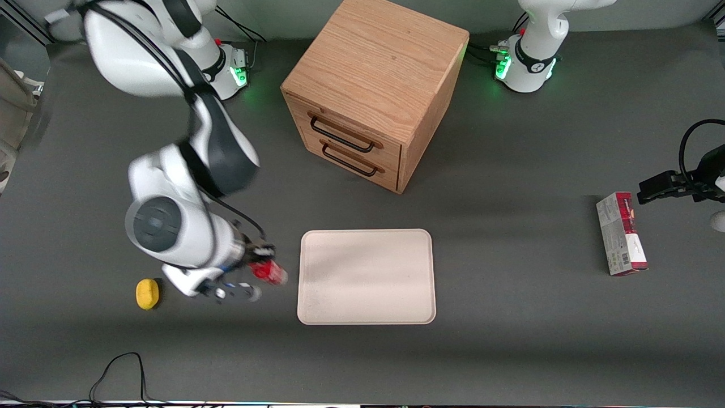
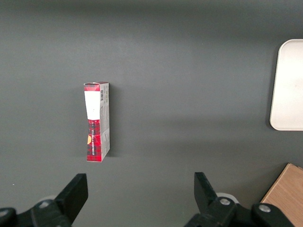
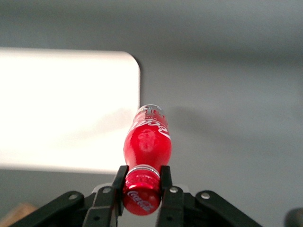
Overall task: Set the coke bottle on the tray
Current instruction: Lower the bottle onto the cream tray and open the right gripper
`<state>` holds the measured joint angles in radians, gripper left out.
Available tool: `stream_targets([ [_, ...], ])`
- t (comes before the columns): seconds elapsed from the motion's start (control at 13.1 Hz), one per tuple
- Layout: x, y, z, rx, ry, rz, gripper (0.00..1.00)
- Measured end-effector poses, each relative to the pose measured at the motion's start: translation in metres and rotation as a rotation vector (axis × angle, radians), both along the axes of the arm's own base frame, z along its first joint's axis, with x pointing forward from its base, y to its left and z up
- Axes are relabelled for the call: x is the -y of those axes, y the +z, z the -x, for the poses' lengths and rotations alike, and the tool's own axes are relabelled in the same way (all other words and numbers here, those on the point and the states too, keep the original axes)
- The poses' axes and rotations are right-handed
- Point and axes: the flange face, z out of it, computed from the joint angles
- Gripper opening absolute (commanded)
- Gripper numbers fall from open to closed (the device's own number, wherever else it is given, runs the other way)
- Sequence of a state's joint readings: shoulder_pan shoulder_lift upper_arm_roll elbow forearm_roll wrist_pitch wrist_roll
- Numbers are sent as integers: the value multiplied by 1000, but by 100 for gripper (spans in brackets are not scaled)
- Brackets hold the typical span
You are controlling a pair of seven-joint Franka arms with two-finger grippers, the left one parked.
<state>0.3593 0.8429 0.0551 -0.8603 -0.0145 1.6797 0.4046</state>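
A: Front view. Gripper (image 1: 261,271) is raised, just beside the tray (image 1: 367,309) at its edge toward the working arm's end. It is clamped on the coke bottle (image 1: 271,273), which shows as a red blur between the fingers.

B: Bottle over the tray?

A: Not as seen here; it is near the tray's edge but outside the rim. A yellow object (image 1: 148,293) lies on the table (image 1: 510,340) farther toward the working arm's end. A wooden drawer cabinet (image 1: 376,90) stands farther from the camera than the tray, two dark handles on its front.

B: Left wrist view?

A: A red-and-white carton (image 2: 97,121) lies flat on the grey table (image 2: 189,71), well apart from the tray's rounded edge (image 2: 289,85). A corner of the cabinet (image 2: 289,196) is visible.

B: Right wrist view?

A: Both fingers (image 3: 166,182) press on the bottle's (image 3: 147,142) neck, just below the red cap, which faces the camera. White script reads across the red label. The bottle's base points away from the camera, near the tray's (image 3: 61,109) rounded corner. It is held clear of the table.
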Motion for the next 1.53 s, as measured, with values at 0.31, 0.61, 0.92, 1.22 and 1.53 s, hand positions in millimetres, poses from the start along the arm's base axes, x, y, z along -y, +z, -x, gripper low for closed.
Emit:
stream_targets([
  [0.31, -35, -50, -10, 58, -48, -7, 0],
  [0.61, -40, -47, -9, 70, -67, -13, 0],
  [0.92, -49, -62, -11, 92, -78, -26, 0],
  [1.22, -54, -75, -12, 104, -77, -24, 100],
  [1.53, -60, -73, -11, 119, -84, -33, 100],
])
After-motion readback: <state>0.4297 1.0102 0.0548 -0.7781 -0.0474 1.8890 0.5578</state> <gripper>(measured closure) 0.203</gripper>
